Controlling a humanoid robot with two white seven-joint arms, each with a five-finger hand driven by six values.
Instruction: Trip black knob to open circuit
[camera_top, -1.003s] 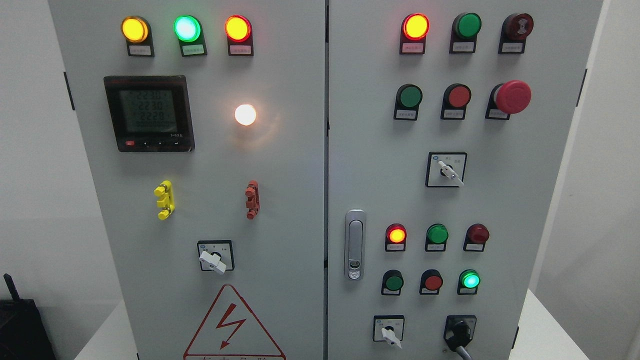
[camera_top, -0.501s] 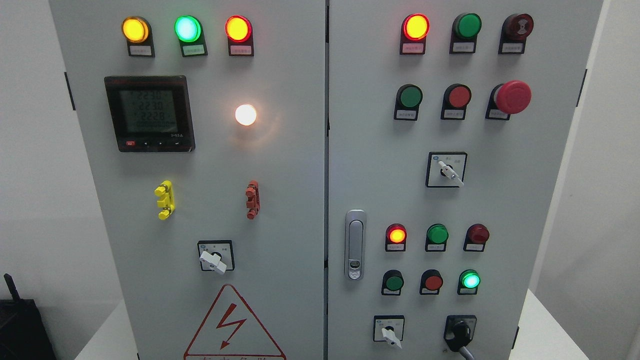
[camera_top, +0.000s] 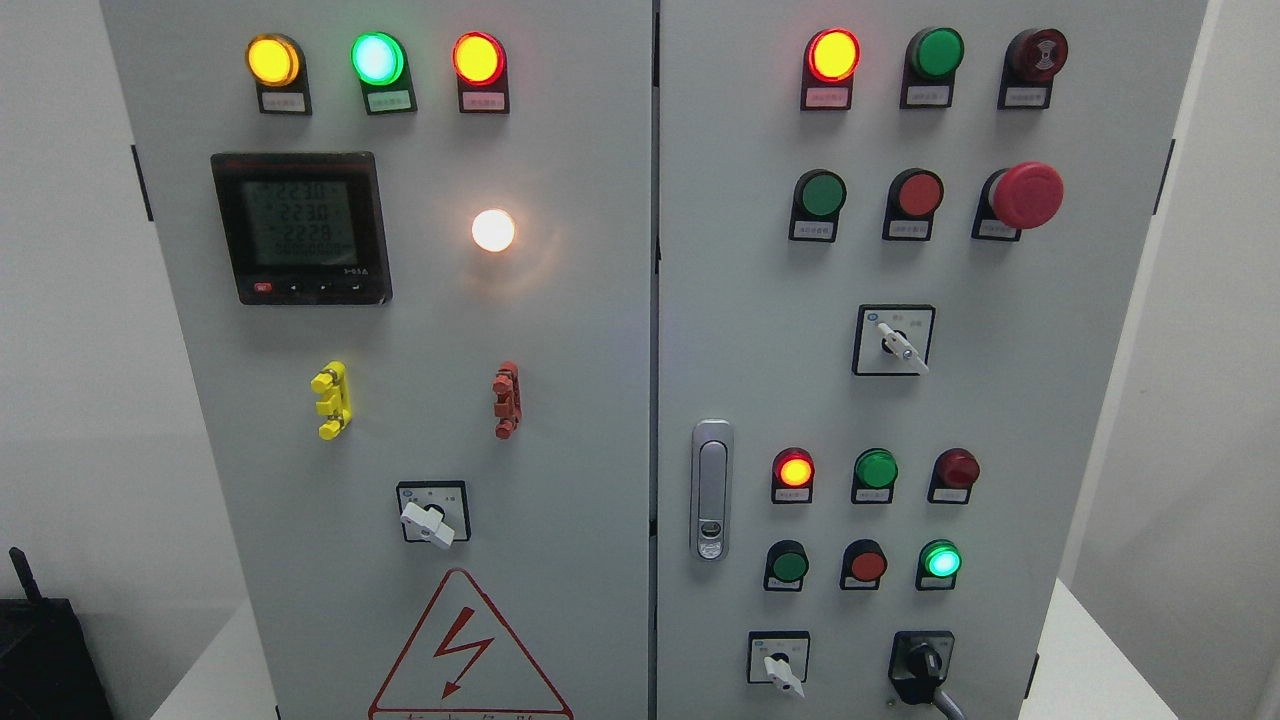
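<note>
A grey sliver of the right hand (camera_top: 948, 706) pokes up at the bottom edge, just beneath the black knob (camera_top: 921, 664); whether the hand is spread or closed, I cannot tell. The knob sits low on the right door of the grey cabinet (camera_top: 600, 330), which stands on a white counter (camera_top: 1085, 660) between pale walls (camera_top: 60, 350). Since a second ago the sliver has slid rightward.

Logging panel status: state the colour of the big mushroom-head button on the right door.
Red: the mushroom-head button shows clearly in the head view.

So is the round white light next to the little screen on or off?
On. The white light shines brightly and throws a soft glow onto the grey door around it, right of the screen.
</note>
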